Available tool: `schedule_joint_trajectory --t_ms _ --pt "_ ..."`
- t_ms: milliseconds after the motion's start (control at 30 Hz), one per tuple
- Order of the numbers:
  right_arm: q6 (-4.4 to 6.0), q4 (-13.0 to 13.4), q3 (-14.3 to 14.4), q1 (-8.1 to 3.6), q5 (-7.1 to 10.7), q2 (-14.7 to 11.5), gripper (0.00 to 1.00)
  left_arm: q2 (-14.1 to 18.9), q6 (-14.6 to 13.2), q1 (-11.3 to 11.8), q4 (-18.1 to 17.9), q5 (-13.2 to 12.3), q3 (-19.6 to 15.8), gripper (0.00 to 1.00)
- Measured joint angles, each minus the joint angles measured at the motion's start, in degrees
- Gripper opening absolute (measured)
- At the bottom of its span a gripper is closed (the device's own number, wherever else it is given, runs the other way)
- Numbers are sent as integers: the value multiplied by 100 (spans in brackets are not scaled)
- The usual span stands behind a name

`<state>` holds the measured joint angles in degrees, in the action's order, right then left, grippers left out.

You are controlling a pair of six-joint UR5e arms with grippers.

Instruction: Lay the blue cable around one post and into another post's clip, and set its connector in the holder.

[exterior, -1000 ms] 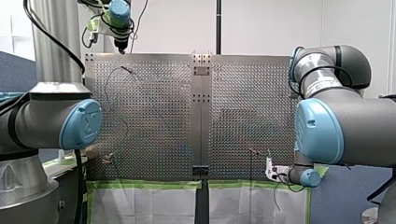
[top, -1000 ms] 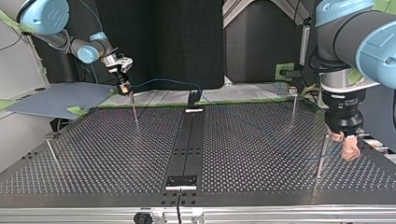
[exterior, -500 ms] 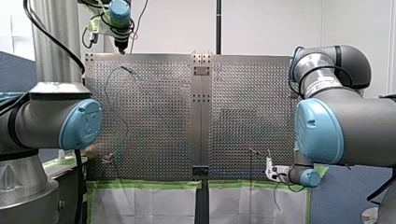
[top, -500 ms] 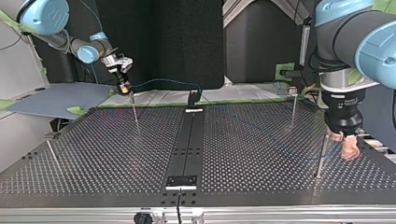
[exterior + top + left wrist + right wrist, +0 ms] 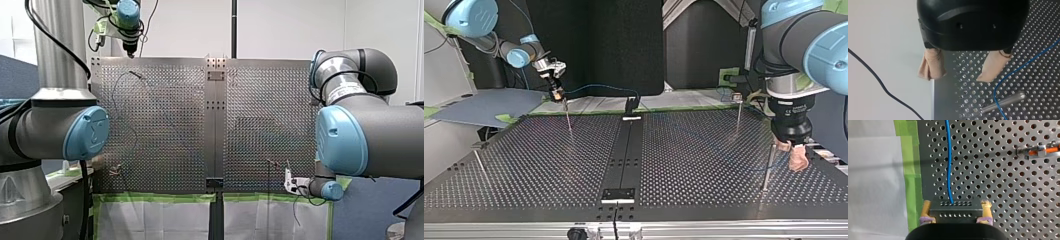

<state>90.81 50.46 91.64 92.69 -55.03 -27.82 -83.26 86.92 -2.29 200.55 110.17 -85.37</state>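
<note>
My right gripper [image 5: 956,210] is shut on a black connector block [image 5: 955,206]. The blue cable [image 5: 948,157] runs straight out of the block over the perforated table. In the top view this gripper [image 5: 557,95] hangs at the far left, just above a thin post [image 5: 568,116], and the cable [image 5: 599,86] arcs from it towards a black holder [image 5: 630,105]. My left gripper [image 5: 956,77] is open, its beige pads [image 5: 931,66] empty, at the table's edge. The cable [image 5: 1023,66] passes beside one pad and around a metal post [image 5: 1003,102]. In the top view it [image 5: 791,154] stands beside that post [image 5: 767,167].
A post carrying an orange clip [image 5: 1039,151] stands ahead of my right gripper, off to one side. Other posts [image 5: 737,112] [image 5: 479,165] rise near the table's edges. A central black rail [image 5: 624,160] ends in a bracket [image 5: 619,195]. Green tape [image 5: 910,170] lines the table's edge.
</note>
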Motion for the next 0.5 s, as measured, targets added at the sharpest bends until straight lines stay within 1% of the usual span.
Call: schedule_joint_trajectory --t_ms 367,500 --pt "-9 -7 0 0 0 0 0 1 33 -8 -5 15 -40 100" --pt "-27 -22 0 0 -3 0 0 -6 -53 -101 -111 -110 -202 100"
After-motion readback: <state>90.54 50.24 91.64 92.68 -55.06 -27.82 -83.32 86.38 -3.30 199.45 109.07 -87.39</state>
